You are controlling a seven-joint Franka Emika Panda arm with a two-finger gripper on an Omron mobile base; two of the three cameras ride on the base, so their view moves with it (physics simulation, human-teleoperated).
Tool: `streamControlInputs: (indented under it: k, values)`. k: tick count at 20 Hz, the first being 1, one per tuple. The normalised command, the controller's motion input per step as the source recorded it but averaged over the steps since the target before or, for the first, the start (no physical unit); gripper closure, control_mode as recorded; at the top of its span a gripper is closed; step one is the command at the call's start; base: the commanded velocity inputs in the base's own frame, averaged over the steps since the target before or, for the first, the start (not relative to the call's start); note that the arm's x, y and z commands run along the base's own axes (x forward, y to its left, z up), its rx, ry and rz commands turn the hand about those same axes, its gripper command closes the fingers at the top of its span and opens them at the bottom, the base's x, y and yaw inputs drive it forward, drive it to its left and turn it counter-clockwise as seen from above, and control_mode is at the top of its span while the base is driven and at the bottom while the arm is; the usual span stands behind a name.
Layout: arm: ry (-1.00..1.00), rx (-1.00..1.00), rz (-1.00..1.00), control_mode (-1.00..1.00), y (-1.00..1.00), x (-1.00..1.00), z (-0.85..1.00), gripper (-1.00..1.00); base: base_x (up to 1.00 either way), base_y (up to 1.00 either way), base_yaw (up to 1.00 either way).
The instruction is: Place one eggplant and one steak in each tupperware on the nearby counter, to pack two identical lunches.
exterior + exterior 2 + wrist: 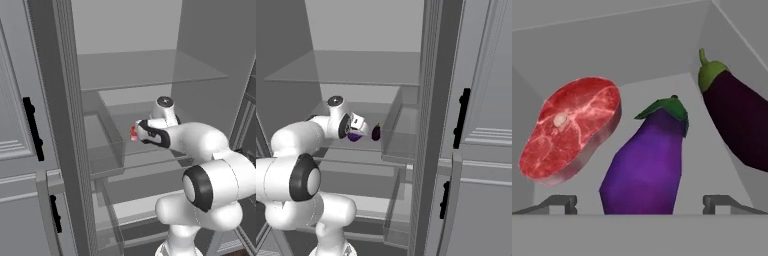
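Item: gripper (pixel 640 202). You are looking at jaws standing wide apart, grasping nothing; the two dark fingertips (pixel 559 202) are showing low in the hand view, one at each side of the nearer eggplant.

Item: nearer eggplant (pixel 647 165), bright purple with a green cap. It is lying on the grey shelf (pixel 637 87) straight ahead of the hand, between the fingertips, stem end pointing away.

Item: second eggplant (pixel 737 120), darker purple. It is lying to the right of the first in the hand view, against the side wall, apart from it.

Item: steak (pixel 569 132), red and marbled with a pale rim. It is sitting to the left of the nearer eggplant in the hand view, just beside it.

Item: arm. In the left base view you are seeing it reaching into the open cabinet (pixel 150 70) at the middle shelf, with the steak's red showing beside the wrist.
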Motion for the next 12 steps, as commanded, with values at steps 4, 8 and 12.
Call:
streamControlInputs:
  k: [4, 8, 12]
  values:
    - [0.00, -0.01, 0.02, -1.00, -0.02, 0.18, -0.33, -1.00, 0.00, 0.00, 0.00]
    - [0.00, -0.04, 0.05, -1.00, 0.00, 0.00, -0.59, 1.00, 0.00, 0.00, 0.00]
    - [-0.01, 0.00, 0.01, -1.00, 0.00, 0.02, -0.24, 1.00, 0.00, 0.00, 0.00]
